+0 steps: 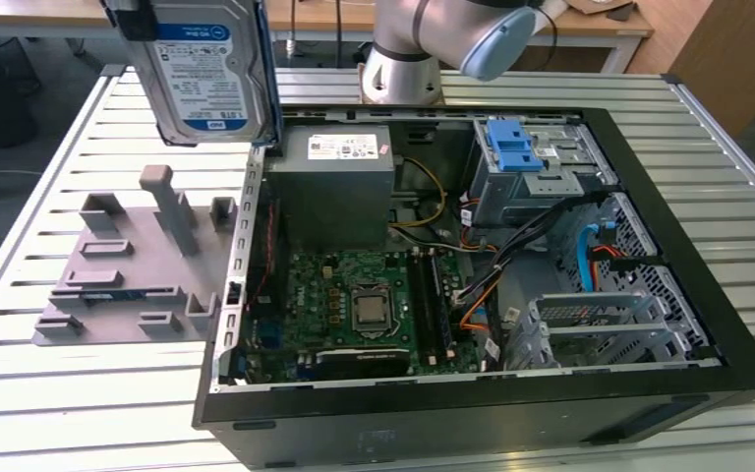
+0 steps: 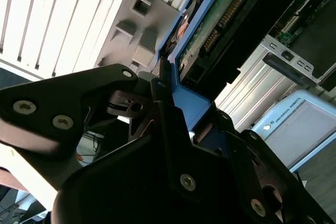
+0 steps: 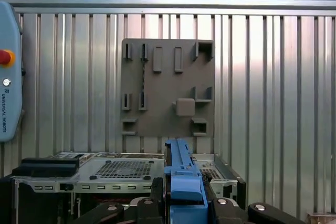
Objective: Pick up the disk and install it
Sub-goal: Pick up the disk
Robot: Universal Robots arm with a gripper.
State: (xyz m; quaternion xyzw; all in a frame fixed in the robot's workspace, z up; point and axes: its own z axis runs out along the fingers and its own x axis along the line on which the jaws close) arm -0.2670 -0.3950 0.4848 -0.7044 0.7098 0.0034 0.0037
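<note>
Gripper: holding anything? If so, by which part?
Yes: the gripper holds the disk upright in the air, clamped at its upper end on the blue rail.

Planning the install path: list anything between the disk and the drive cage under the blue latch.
The disk hangs lifted beyond the case wall; the grey power supply lies between it and the cage.

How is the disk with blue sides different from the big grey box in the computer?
The flat silver disk with blue plastic rails is thin and hangs in the air; the big grey metal box is chunky and sits inside the black computer case. The disk's white-and-blue label covers most of its face; the box's white label is small. Both are rectangular.
</note>
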